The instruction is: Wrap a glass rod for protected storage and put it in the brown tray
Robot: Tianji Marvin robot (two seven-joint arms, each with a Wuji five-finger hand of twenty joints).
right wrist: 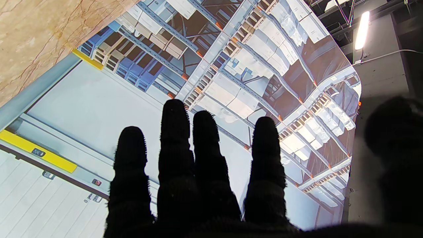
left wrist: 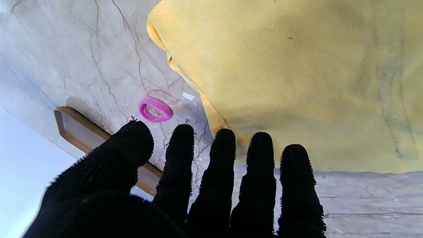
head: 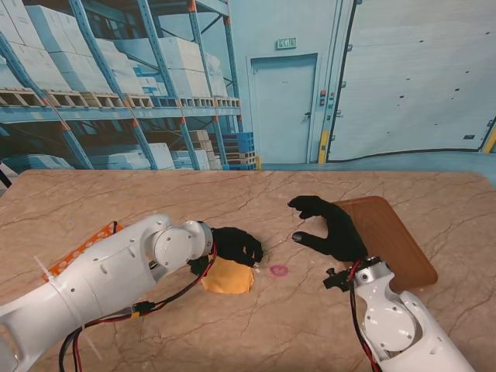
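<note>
Item: yellow cloth (head: 228, 277), folded, lying flat on the marble table (head: 232, 194), near the middle of the stand view and nearer to me. The glass rod itself cannot be made out in any view; whether it sits inside the fold cannot be told.

Left hand (head: 236, 244): black-gloved, at the cloth's 12 o'clock edge, over its far side. In the left wrist view the fingers (left wrist: 224, 155) run straight and side by side, thumb set a little off, nothing held between them; the tips lie at the cloth's border. Contact with the cloth cannot be confirmed.

Pink ring (head: 279, 270): small loop, on the table at 3 o'clock of the cloth, just beside it, apart from both hands.

Right hand (head: 332, 227): black-gloved, raised off the table at 2 o'clock of the cloth, fingers spread and loosely curled, thumb apart, holding nothing. Its wrist view shows four fingers (right wrist: 175, 138) against the warehouse backdrop.

Brown tray (head: 395, 248): flat, rounded corners, at 3 o'clock of the cloth, well apart, partly behind the right hand.

Orange strip (head: 85, 244): at 9 o'clock, partly hidden by the left arm.
</note>
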